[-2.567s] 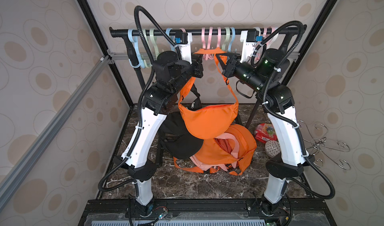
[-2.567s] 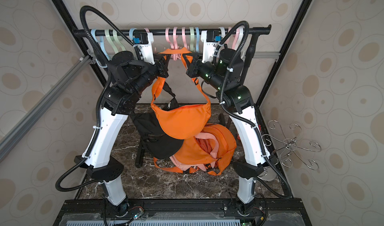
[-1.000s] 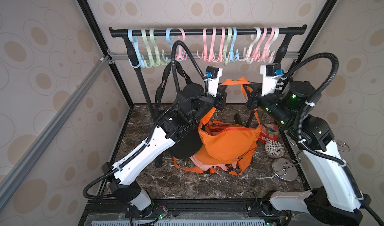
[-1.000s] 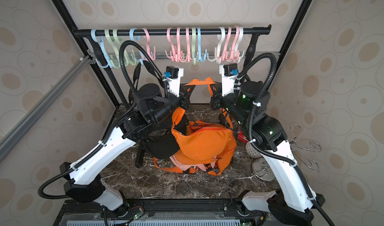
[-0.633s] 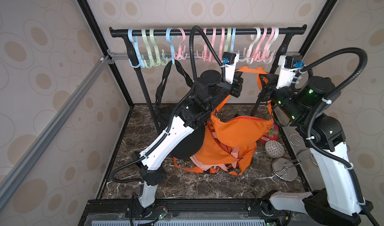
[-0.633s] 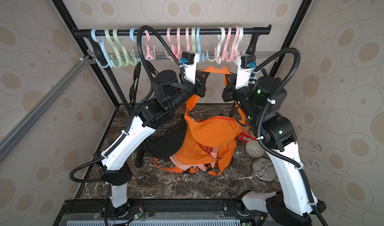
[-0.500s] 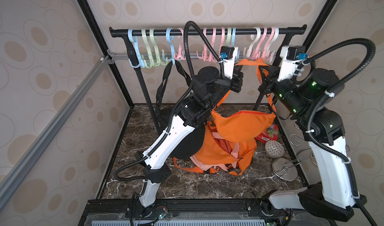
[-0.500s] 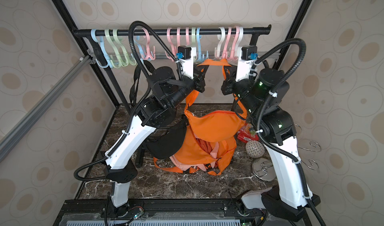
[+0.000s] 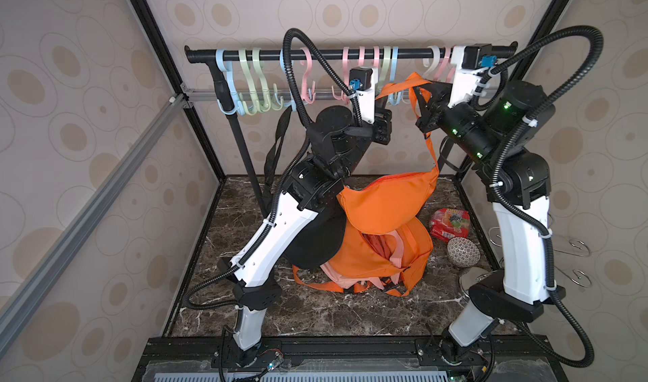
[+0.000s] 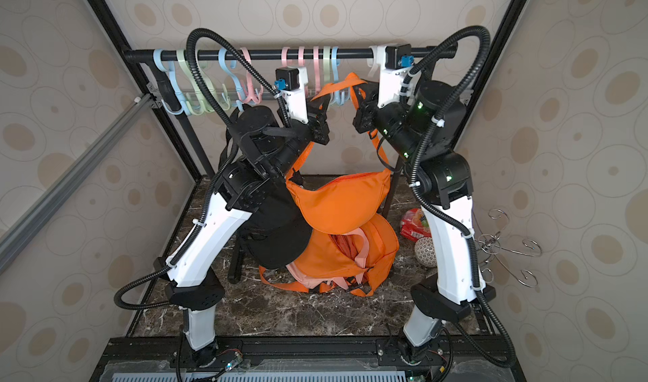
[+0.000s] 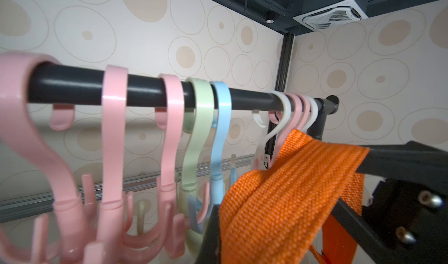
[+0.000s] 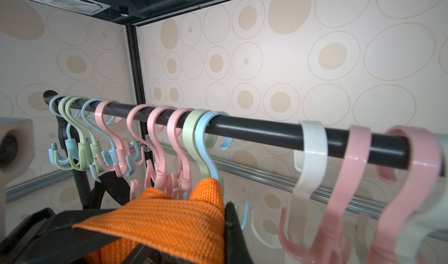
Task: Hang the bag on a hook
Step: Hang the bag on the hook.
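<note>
The orange bag (image 9: 385, 204) (image 10: 336, 204) hangs in the air by its woven strap (image 9: 403, 83). My left gripper (image 9: 384, 117) and right gripper (image 9: 426, 106) are each shut on that strap, which arches between them just below the black rail (image 9: 350, 52). In the left wrist view the strap (image 11: 278, 202) drapes from my left gripper (image 11: 225, 226) across to the right gripper's black fingers (image 11: 400, 163). In the right wrist view the strap (image 12: 169, 221) rises from my right gripper (image 12: 213, 226) to just under the green and blue hooks (image 12: 206, 141). I cannot tell whether it touches a prong.
Several pastel hooks (image 10: 245, 78) hang along the rail. A black bag (image 9: 315, 243) hangs by its strap behind my left arm. On the marble floor lie an orange backpack (image 9: 389, 257), a red packet (image 9: 450, 222) and a patterned bowl (image 9: 463, 252). A wire hook stand (image 10: 505, 250) stands at the right.
Both grippers have carried the strap up and to the left, closer under the rail. The bag has risen off the backpack pile and hangs freely.
</note>
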`<state>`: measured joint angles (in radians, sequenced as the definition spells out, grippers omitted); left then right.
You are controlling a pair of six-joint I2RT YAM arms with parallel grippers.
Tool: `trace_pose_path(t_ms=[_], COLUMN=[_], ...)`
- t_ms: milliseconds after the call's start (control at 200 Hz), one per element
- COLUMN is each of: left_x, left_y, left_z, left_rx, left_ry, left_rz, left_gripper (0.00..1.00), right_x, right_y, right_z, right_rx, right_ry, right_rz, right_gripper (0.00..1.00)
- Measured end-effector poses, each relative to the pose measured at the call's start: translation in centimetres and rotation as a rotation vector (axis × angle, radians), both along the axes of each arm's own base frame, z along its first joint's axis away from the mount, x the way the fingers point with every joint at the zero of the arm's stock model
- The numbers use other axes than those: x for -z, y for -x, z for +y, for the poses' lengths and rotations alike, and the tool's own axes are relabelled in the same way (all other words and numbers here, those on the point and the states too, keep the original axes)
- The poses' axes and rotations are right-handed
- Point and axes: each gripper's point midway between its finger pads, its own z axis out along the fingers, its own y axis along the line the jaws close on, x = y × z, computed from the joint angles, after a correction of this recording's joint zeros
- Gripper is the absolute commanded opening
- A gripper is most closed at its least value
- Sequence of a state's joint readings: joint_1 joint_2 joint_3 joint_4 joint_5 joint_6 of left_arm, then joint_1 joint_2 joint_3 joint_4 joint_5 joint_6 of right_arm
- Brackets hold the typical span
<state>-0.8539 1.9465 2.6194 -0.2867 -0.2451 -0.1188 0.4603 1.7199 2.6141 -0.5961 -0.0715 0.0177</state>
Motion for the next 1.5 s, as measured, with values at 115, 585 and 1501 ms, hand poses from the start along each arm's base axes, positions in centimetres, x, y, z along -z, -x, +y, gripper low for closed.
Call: trace_pose_path(t_ms=[115,585,1501], left_x=[0.7,5.7,6.1], left_y=[-1.3,-5.5,-2.1], left_z=[0.6,-0.1,-2.8], left_rx=[-0.018,0.006,0.086], left_ry=[-0.015,-0.089,-0.143], left_rz=[0.015,0.130,0.140], left_gripper=[0.00,0.00,0.00], right_x=[1.3,4.7,10.0], right_y=[-1.7,-6.2,-6.1], right_z=[0.8,0.7,3.0], right_rx=[-0.003,-0.020,-0.151], right_ry=[0.010,0.007,0.057], right_rz=[0.035,0.138,0.290], right_gripper=[0.00,0.00,0.00])
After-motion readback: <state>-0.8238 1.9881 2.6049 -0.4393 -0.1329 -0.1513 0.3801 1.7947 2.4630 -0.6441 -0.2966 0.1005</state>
